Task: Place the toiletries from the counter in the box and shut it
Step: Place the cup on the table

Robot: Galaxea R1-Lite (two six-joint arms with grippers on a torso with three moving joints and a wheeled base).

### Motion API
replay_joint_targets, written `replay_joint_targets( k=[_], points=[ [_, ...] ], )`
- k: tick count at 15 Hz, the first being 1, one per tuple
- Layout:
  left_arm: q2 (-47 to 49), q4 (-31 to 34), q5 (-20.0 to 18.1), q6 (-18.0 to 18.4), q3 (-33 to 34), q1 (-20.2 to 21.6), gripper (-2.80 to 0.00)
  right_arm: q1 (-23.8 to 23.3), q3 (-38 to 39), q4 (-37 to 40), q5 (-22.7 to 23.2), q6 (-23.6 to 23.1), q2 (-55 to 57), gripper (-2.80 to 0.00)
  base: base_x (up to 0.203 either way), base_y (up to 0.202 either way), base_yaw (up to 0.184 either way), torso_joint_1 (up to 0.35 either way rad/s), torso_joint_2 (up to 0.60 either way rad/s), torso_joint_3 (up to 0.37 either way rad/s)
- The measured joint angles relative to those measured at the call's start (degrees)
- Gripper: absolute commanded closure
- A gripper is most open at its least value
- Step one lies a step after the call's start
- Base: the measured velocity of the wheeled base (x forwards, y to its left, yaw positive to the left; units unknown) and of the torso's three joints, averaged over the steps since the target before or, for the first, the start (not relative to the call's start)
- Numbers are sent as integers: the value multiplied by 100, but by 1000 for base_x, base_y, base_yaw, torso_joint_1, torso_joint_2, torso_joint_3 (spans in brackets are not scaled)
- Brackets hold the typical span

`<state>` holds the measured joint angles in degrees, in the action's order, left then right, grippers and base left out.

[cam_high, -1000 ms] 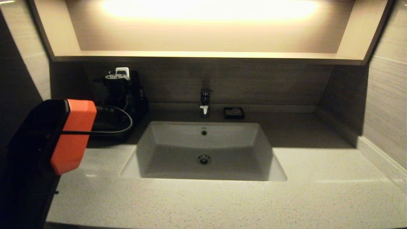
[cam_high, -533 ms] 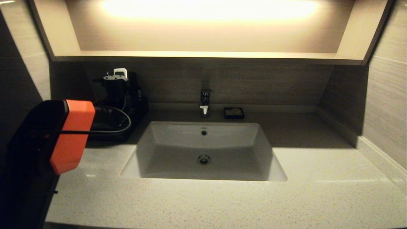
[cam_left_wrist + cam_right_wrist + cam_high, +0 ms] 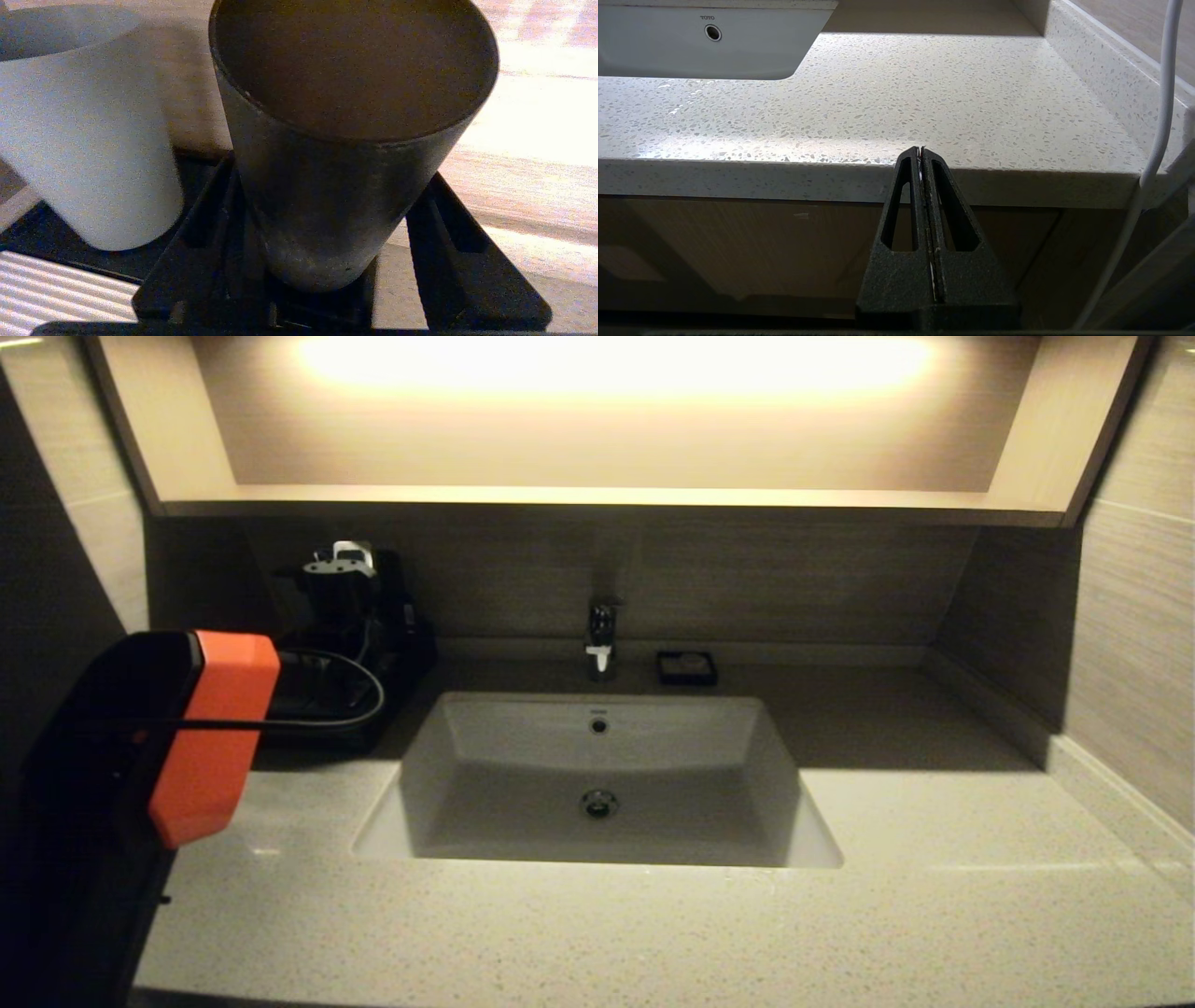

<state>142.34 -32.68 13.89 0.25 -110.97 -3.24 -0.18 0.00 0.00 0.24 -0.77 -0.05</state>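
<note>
Black cup [image 3: 345,154] sits between the left gripper [image 3: 327,261] spread fingers, w/ 1 white cup [image 3: 88,140] beside; right gripper [image 3: 921,154] pressed together in front of counter [image 3: 896,107] edge.

My head camera is looking forward and down from above onto the tabletop [image 3: 653,933], taking in the sink [image 3: 597,775] and back wall. My left wrist camera is sitting very close to a dark cup [image 3: 345,154] and a white cup [image 3: 88,144], looking down at them at a slant. My right wrist camera is looking from just above the tabletop's [image 3: 896,107] front edge, past my right claw [image 3: 921,150], sharing the sink [image 3: 705,42] with the head view.
</note>
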Motion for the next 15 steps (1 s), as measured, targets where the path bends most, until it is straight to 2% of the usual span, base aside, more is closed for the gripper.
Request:
replay_joint_targets(
  k=[15],
  points=[
    [80, 2, -9, -1, -5, 121, 0, 0, 0, 0, 0, 4, 0, 0, 0, 0, 0, 0, 0, 0]
  ],
)
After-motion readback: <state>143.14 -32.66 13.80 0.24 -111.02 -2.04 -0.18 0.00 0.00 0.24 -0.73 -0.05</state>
